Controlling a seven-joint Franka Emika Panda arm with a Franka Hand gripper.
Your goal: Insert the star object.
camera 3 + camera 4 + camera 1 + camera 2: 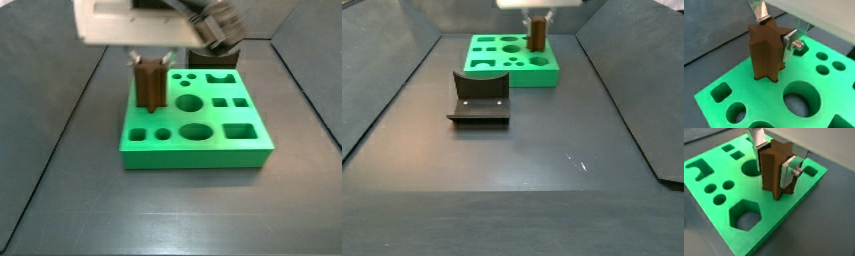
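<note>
In a wrist view your gripper [774, 34] has its silver fingers [789, 41] clamped on the flanks of the star [766, 50], holding it upright so its ridges can line up with a matching hole; its lower end sits at the top face of the green block [744, 82], and I judge it started in the hole (depth is hidden). In a wrist view the star [775, 172] reads as matte brown wood with sharp lengthwise ridges, while the block [784, 223] is smooth and bright, cut with round, square and hexagonal holes. In a side view the star [150, 86] stands midway along one edge of the block [194, 150]. In a side view the dark fixture [480, 98] sits close to the block [509, 62].
</note>
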